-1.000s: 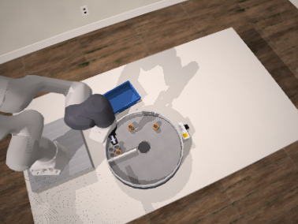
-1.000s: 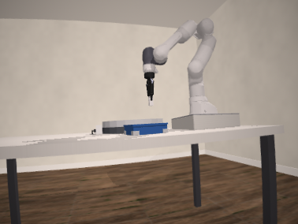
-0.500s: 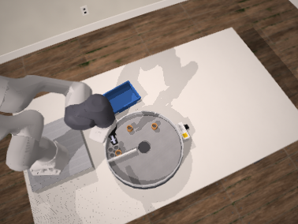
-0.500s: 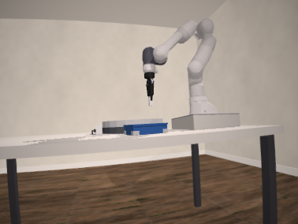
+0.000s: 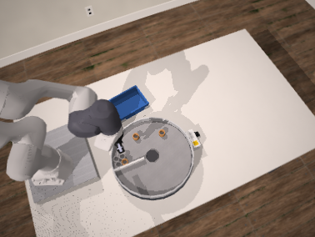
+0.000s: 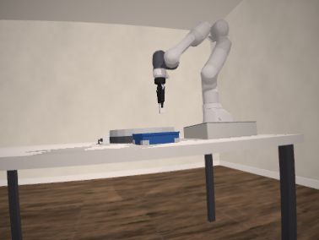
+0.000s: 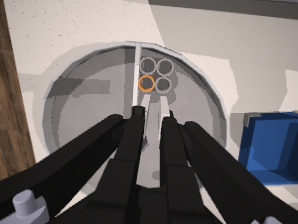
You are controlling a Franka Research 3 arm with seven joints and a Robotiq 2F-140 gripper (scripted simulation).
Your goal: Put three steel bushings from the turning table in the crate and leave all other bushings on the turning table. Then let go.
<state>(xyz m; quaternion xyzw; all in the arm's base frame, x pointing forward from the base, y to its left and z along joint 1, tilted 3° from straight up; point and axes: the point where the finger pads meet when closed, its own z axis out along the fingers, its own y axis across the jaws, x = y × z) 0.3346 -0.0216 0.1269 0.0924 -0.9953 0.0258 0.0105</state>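
White table (image 5: 250, 104) (image 6: 84, 158) (image 7: 30, 30) on dark legs; brown plank floor (image 5: 217, 54) (image 6: 127, 194) (image 7: 12, 125), pale wall (image 5: 42, 25) (image 6: 84, 63), socket (image 5: 89, 11) on it.

Three steel bushings (image 5: 122, 156) (image 7: 165, 67): plain grey rings with open centres, on the grey turning table (image 5: 167, 175) (image 6: 127, 133) (image 7: 75, 110), grouped near its rim beside the white bar (image 5: 133, 163) (image 7: 136, 75). An orange ring (image 5: 124, 162) (image 7: 146, 83) completes the cluster; two further orange rings (image 5: 136, 136) sit apart from it.

Gripper (image 5: 120, 148) (image 6: 161, 111) (image 7: 154, 105) hangs above the turning table, fingers narrow, slim gap between tips, nothing held. Blue crate (image 5: 129, 104) (image 6: 156, 138) (image 7: 272, 145) near the turning table, cut off at the wrist view's edge. Side view: rings hidden behind the rim. Top view: steel rings small, faint against grey.
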